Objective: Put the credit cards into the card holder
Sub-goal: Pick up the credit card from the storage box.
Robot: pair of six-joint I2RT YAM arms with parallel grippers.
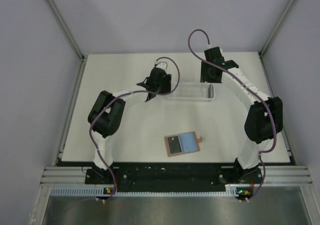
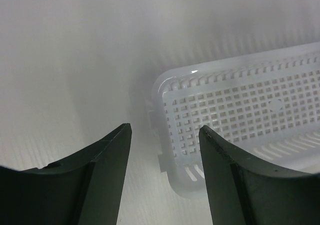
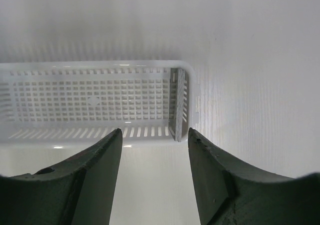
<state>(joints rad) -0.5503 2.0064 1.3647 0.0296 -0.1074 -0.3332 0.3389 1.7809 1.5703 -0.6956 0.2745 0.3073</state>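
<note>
**A:** Where are the edges?

**B:** Walls stand on the left, right and far sides of the counter (image 1: 130, 135), and the two arm bases line its near edge. One tray (image 1: 190, 100) lies lengthways, left to right, in the far half. Its long sides run parallel to the far edge.

**A:** And the cards?

**B:** The cards (image 3: 177, 105) stand on edge inside the tray, flat against its right end wall. They look like a thin stack, and I cannot tell how many there are.

**A:** The holder?

**B:** One holder (image 1: 182, 144) lies open and flat close to the near edge, about midway between the bases and a little skewed. It has a dark panel on the left and a pale blue one on the right. It is well apart from the tray.

**A:** Room to move?

**B:** Bare counter runs between tray and holder, and to the left and right of the holder.

**A:** Claws?

**B:** There are two. The left claw (image 2: 165, 130) is at the tray's left end with its fingers spread and nothing between them. The tray's rounded corner shows in the gap. The right claw (image 3: 154, 132) hangs by the tray's right end, also spread and holding nothing. The cards show beyond the gap, nearer its right finger.
</note>
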